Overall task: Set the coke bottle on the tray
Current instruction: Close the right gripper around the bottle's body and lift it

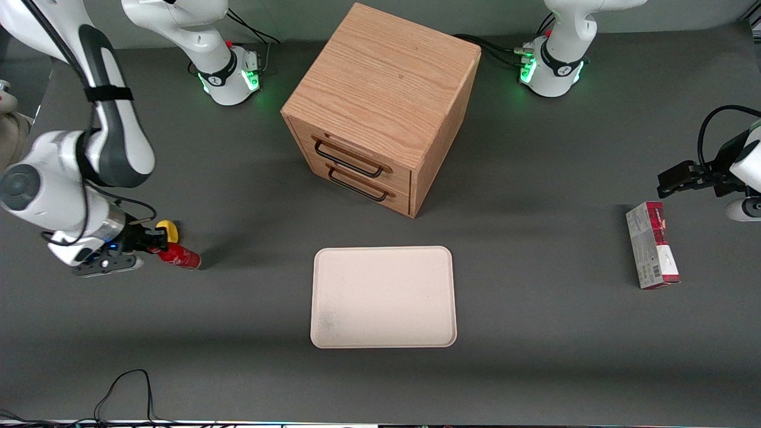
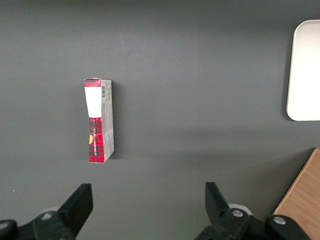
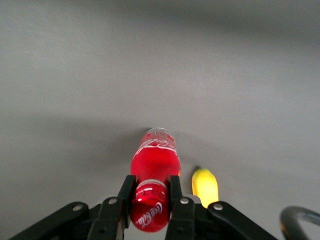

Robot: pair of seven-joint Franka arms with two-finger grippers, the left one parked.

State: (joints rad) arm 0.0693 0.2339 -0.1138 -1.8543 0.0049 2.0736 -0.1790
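The grey worktop carries the cabinet, with the empty tray at its 6 o'clock. Out at the tray's 9 o'clock, the gripper has its jaws clamped on the coke bottle, which hangs in the air, higher than the yellow lump.

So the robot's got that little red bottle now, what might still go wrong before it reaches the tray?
The hand pinches the coke bottle near its cap end, with most of the body sticking out past the fingers, so it may tip or slip during the carry. The yellow lump lies on the worktop, below the lifted bottle, and might get nudged. The tray has a low rim, so a round bottle laid down could roll off.
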